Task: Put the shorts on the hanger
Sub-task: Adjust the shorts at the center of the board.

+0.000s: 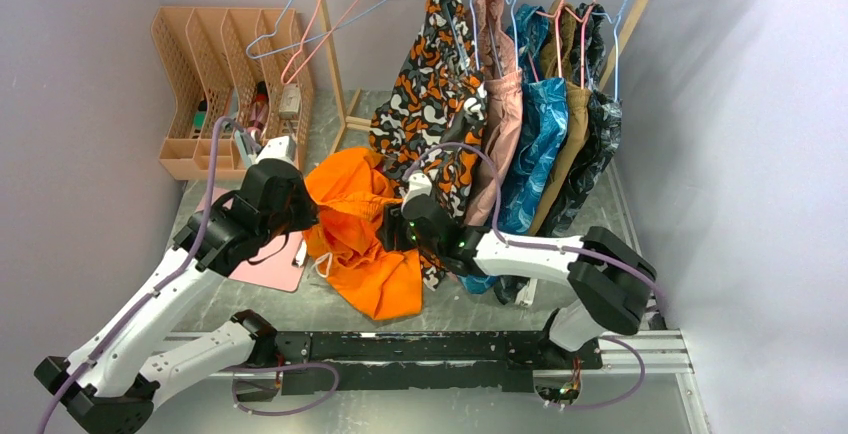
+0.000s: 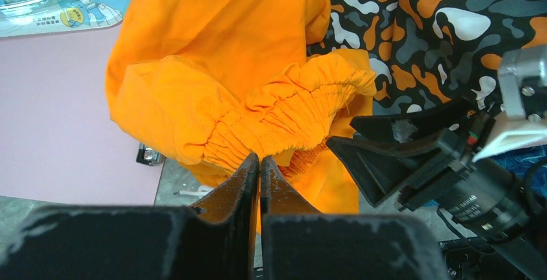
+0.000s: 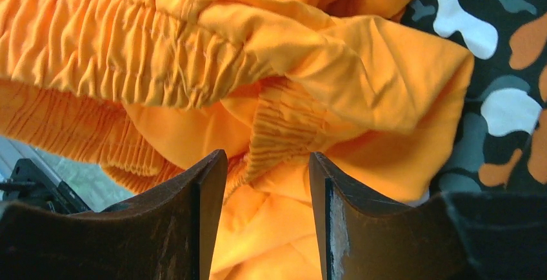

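The bright orange shorts (image 1: 360, 244) hang bunched between my two grippers, above the table and in front of the clothes rack. My left gripper (image 2: 259, 159) is shut on the gathered waistband of the shorts (image 2: 213, 54); in the top view it (image 1: 300, 216) is at their left edge. My right gripper (image 3: 268, 157) is open, its jaws either side of a fold of waistband on the shorts (image 3: 193, 54), without pinching it. It (image 1: 392, 226) reaches in from the right. A pink wire hanger (image 1: 322, 39) hangs off the rack's left post beside a light-blue one.
An orange-black-white patterned garment (image 1: 430, 84) hangs right behind the shorts, with more clothes (image 1: 540, 124) on the rail to its right. A peach file organiser (image 1: 215, 64) stands at the back left. A pink mat (image 1: 270, 269) lies under the left arm.
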Tool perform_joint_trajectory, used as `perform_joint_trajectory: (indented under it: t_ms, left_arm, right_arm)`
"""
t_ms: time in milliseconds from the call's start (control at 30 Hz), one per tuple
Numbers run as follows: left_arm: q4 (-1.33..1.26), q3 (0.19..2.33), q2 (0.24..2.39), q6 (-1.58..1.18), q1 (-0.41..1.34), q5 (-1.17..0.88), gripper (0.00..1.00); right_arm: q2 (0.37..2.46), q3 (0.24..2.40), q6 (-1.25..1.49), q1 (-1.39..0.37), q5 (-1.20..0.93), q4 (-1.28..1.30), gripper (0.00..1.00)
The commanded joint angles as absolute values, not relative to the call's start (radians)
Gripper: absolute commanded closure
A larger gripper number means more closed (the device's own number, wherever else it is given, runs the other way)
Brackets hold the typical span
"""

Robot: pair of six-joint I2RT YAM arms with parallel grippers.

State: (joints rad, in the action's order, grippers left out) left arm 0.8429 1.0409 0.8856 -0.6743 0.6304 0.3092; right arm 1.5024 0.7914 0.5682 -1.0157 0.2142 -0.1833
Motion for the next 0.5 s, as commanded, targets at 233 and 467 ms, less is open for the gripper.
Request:
perform_joint_trajectory:
  t_ms: [233, 467]
  left_arm:
    - [0.82, 1.06, 0.853, -0.673, 0.633, 0.333, 0.93]
    - [0.84, 1.077, 0.846, -0.667, 0.634, 0.353, 0.93]
  right_arm:
    - [1.612, 0.873, 0.588, -1.005, 0.158, -0.21, 0.45]
    - [1.587, 0.863, 0.585, -1.005, 0.254, -0.112, 0.78]
